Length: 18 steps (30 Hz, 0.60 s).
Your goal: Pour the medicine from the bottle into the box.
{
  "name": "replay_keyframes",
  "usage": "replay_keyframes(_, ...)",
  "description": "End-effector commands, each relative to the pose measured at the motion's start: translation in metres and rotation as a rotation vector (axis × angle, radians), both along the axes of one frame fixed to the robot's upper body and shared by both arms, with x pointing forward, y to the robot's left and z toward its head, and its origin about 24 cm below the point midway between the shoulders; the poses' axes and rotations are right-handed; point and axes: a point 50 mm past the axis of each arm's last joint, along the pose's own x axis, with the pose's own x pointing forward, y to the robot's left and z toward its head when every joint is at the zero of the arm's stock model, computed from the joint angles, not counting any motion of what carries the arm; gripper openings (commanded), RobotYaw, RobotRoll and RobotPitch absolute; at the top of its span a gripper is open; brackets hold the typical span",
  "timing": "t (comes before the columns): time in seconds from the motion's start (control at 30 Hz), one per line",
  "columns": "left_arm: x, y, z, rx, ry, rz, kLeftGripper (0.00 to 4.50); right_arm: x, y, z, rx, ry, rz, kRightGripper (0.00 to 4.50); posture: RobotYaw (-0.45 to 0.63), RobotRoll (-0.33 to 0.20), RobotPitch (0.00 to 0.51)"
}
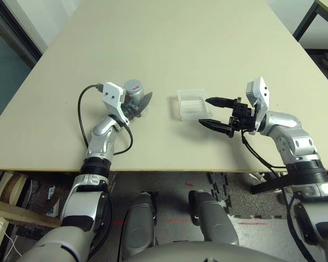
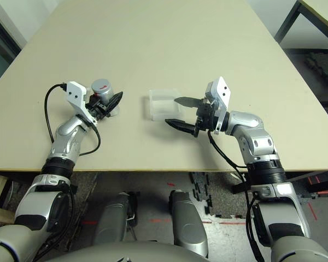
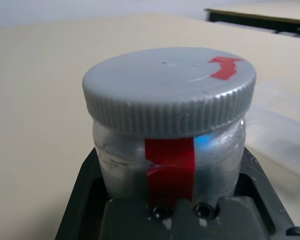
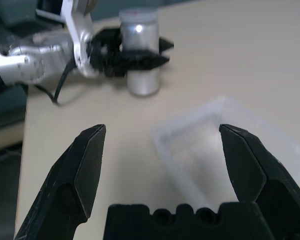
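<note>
The left pincer (image 1: 138,103) is clamped on the small silvery-grey pill bottle with red tape (image 1: 134,90), upright on the beige bench (image 1: 164,49), cap on. The right pincer (image 1: 216,112) stands wide beside the clear shallow plastic box (image 1: 192,105). Tilting now pours nothing; a weak grip could let the bottle slip.

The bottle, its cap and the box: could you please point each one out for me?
bottle (image 3: 170,167): left wrist view, on the red strip on its side.
cap (image 3: 155,80): left wrist view, middle of its top.
box (image 1: 192,104): left eye view, on its clear floor.
</note>
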Motion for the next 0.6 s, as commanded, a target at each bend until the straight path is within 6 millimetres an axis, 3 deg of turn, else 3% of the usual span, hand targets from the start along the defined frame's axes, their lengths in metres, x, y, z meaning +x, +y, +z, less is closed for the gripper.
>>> replay_keyframes(0.03,-0.008,-0.01,0.005,0.009,0.027,-0.128,2.59,0.005,0.008,0.018,0.039,-0.004,0.025,4.5,-0.12,0.0,0.146)
replay_keyframes(0.37,-0.01,-0.033,0.024,0.007,0.068,-0.315,2.59,0.03,0.046,0.049,0.017,-0.028,0.073,4.5,-0.12,0.0,0.137)
replay_keyframes(0.6,-0.008,-0.044,0.031,0.022,0.06,-0.382,2.59,0.032,0.068,0.053,-0.018,-0.019,0.147,4.5,-0.12,0.0,0.134)
